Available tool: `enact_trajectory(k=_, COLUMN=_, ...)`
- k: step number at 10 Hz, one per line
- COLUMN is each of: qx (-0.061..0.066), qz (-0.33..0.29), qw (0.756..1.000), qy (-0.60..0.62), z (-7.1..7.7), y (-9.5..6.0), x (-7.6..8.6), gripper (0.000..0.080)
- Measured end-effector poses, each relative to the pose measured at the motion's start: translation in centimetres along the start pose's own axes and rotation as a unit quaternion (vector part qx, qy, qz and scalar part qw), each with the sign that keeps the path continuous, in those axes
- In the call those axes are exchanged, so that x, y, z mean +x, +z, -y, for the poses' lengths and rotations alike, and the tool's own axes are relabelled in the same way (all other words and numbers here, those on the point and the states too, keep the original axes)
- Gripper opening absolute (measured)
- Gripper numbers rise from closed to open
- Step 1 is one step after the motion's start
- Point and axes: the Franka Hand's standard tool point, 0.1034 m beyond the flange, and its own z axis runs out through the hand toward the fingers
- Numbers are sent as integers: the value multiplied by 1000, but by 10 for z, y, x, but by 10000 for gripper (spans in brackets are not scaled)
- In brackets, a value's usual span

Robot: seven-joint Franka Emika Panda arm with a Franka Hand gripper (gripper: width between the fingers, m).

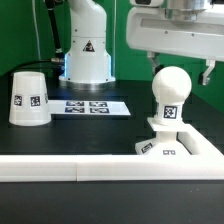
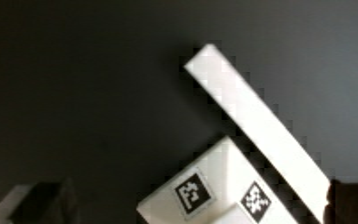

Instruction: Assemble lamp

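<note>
The white ball-shaped bulb (image 1: 171, 93) stands upright on the flat angular base block (image 1: 172, 148) at the exterior view's right, each with square markers. The tapered shade (image 1: 30, 98) stands mouth down on the dark table at the exterior view's left, well apart from them. My gripper (image 1: 181, 70) hangs open above the base block, beside the bulb, touching nothing. In the wrist view the base block (image 2: 215, 190) shows two markers between my dark fingertips (image 2: 34, 205). The bulb does not show there.
The marker board (image 1: 92, 106) lies flat at the back middle, in front of the white robot column (image 1: 88, 45). A white wall (image 1: 90, 167) runs along the table's front and turns behind the base; it also shows in the wrist view (image 2: 256, 110).
</note>
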Motion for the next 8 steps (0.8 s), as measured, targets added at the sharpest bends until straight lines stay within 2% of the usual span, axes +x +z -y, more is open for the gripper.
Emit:
enact_trajectory(k=1, qx=-4, qz=2, qw=999, qy=-32, z=-8, y=3, x=1, gripper=699)
enact_trajectory(k=3, qx=-2, qz=3, qw=1000, qy=-29, z=-9, y=3, x=2, gripper=699)
enact_trajectory(k=6, qx=-6, qz=0, qw=999, qy=-33, z=-22, y=2, x=14, gripper=699)
enact_trajectory(k=7, qx=-18, qz=3, qw=997, qy=-81, z=-26, y=6, x=14, gripper=699)
enact_trajectory(k=8, qx=-25, qz=6, qw=991, qy=-131, z=-40, y=6, x=18, gripper=699)
